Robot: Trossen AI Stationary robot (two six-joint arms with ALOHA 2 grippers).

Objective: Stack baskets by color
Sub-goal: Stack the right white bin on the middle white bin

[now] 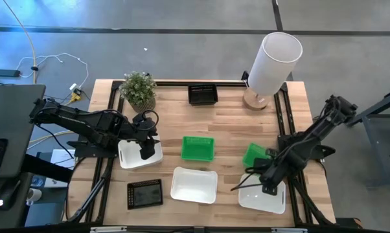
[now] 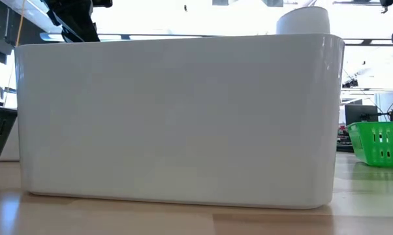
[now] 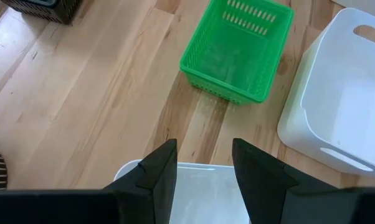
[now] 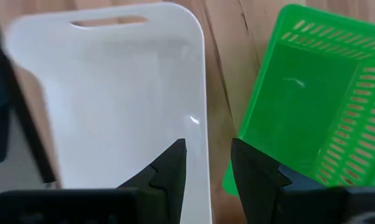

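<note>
With jaws apart, the left gripper [image 1: 147, 154] and right gripper [image 1: 267, 189] each hover over a white basket's rim, the right one apparently about to descend and clamp.

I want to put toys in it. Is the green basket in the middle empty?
Empty. The green basket shows only its bare floor from above, also in the left wrist view.

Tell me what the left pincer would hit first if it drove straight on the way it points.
Most likely the table top just past the white basket under the left pincer: the basket's far rim sits between the open fingers. The green basket lies farther along that line, but how steeply the pincer points down is hard to judge.
</note>
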